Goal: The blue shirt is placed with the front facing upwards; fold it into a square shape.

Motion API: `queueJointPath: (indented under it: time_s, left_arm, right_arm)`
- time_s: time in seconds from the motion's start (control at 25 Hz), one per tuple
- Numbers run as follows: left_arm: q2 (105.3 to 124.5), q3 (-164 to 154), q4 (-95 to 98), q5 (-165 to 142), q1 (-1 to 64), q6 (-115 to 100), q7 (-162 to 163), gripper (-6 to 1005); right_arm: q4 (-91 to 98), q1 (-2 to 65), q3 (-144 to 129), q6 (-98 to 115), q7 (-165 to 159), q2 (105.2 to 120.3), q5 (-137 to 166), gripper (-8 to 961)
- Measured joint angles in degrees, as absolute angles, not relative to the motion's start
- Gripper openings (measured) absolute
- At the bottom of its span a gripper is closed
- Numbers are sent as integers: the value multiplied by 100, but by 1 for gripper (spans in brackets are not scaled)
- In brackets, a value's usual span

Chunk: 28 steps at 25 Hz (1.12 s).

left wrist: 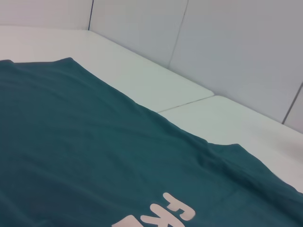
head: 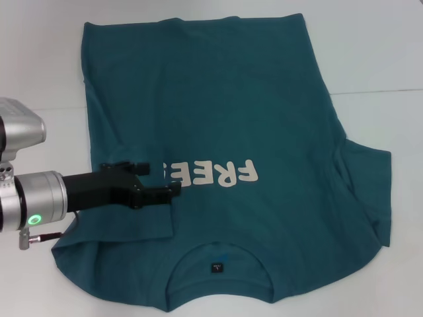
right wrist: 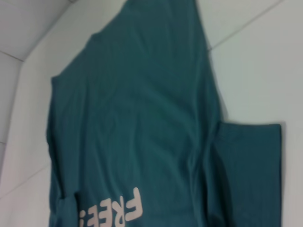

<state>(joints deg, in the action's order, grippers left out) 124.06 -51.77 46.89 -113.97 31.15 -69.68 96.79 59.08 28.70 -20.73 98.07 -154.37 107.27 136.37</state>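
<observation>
The blue shirt lies spread front-up on the white worktop, collar toward the robot and hem at the far edge; the cream lettering reads across the chest, and a small dark neck label sits inside the collar. The left hand reaches in over the shirt's left side, its black fingers spread apart with nothing between them, the tips just short of the lettering; beneath and beside it the left sleeve is folded inward over the body, covering the end of the word. The right sleeve lies flat and outstretched well beyond the hand, on the opposite side; the right hand does not show in any view.
</observation>
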Motion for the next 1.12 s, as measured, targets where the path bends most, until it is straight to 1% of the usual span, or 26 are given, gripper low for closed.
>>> queueJointPath:
  time_s: [0.36, 0.44, 0.6, 0.76, 1.12]
  left_arm:
    - [12409, -5237, 4566, -11417, 3126, -6817, 9554, 923]
    - [12413, -5238, 4543, -11417, 3107, -6817, 9531, 923]
    - [12418, -5238, 4415, -11417, 3098, -6817, 9517, 923]
    - [12419, -5238, 4290, -11417, 3103, -6815, 9425, 923]
    - [12427, -5238, 4243, -11416, 3090, -6816, 9361, 922]
  right_arm:
    - [5505, 3030, -2417, 9251, -15461, 10789, 14205, 942]
    - [5287, 3054, -2435, 9085, -15430, 10781, 14209, 942]
    - [4722, 3117, -2514, 8654, -15277, 10713, 14213, 942]
    - [4415, 3171, -2675, 8297, -15257, 10690, 14216, 942]
    - [3968, 3304, -2934, 7899, -15251, 10745, 14215, 941]
